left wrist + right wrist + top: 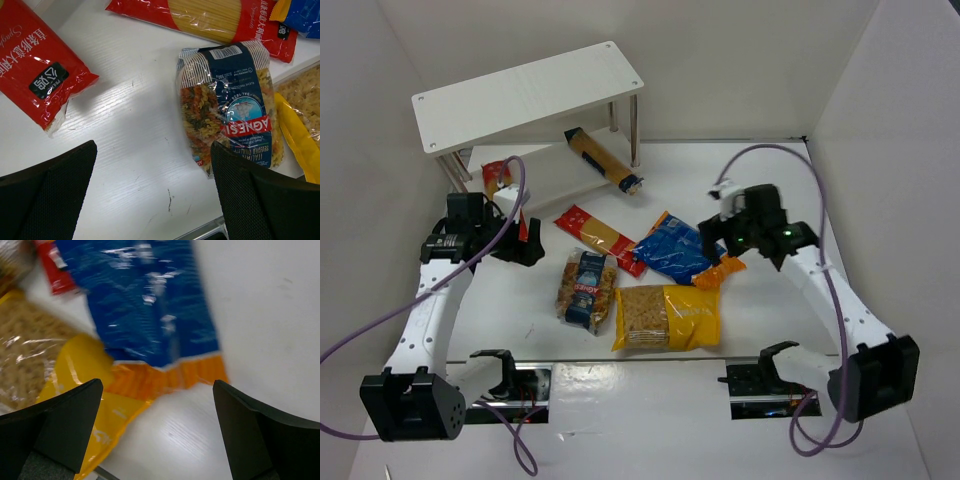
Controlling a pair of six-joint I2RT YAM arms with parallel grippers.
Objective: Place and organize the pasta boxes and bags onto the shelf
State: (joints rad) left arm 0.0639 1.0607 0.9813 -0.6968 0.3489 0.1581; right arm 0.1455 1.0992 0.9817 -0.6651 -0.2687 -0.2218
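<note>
The white two-tier shelf (530,88) stands at the back left. A long tan box with a dark blue end (603,160) lies slanted off its lower board, and a red spaghetti packet (496,176) sticks out at that board's left. On the table lie a second spaghetti packet (600,238), a blue-orange bag (678,250), a yellow bag (668,317) and a clear bag with a blue label (587,288). My left gripper (155,175) is open over bare table, left of the clear bag (230,110). My right gripper (157,415) is open just off the blue-orange bag's (150,305) orange end.
White walls close in the table on the left, back and right. Purple cables loop off both arms. Both arm bases and a metal rail (620,375) sit along the near edge. The yellow bag (75,370) lies by my right gripper's left finger.
</note>
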